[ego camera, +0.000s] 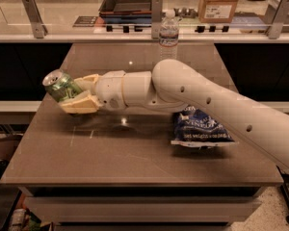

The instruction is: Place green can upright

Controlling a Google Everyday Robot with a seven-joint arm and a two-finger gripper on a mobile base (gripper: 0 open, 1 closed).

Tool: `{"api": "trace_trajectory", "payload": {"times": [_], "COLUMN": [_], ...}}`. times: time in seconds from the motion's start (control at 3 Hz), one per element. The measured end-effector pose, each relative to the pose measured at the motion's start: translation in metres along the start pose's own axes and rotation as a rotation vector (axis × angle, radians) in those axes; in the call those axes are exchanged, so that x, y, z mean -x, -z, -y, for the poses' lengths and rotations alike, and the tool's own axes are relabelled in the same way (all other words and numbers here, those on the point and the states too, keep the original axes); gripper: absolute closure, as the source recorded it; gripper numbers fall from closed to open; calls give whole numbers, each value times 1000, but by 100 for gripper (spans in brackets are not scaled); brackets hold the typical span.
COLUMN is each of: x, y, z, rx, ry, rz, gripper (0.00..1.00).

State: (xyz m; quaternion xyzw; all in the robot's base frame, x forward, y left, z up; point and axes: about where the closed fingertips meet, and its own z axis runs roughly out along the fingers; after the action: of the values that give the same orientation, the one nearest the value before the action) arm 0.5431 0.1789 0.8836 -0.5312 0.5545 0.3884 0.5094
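Note:
The green can [61, 85] is a small bright green drink can with a silver top. It is held tilted, top pointing up and to the left, above the left part of the brown table [111, 148]. My gripper [77, 93] is shut on the can, with cream fingers [82, 103] above and below its body. The white arm reaches in from the right across the table. The can's lower end is hidden inside the fingers.
A blue snack bag [200, 126] lies on the table's right side, partly under the arm. A clear water bottle [168, 32] stands at the table's far edge. A counter behind holds a dark tray [127, 4] and a cardboard box [220, 3].

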Motion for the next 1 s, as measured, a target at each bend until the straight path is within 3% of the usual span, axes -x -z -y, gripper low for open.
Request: {"api": "trace_trajectory", "payload": {"times": [0.33,1.0], "x": [-6,-8], "y": [0,3], "z": [2,10], "rx": [-31,-98], "ry": [-26,-19], "rz": [46,134], "gripper": [100,100]}}
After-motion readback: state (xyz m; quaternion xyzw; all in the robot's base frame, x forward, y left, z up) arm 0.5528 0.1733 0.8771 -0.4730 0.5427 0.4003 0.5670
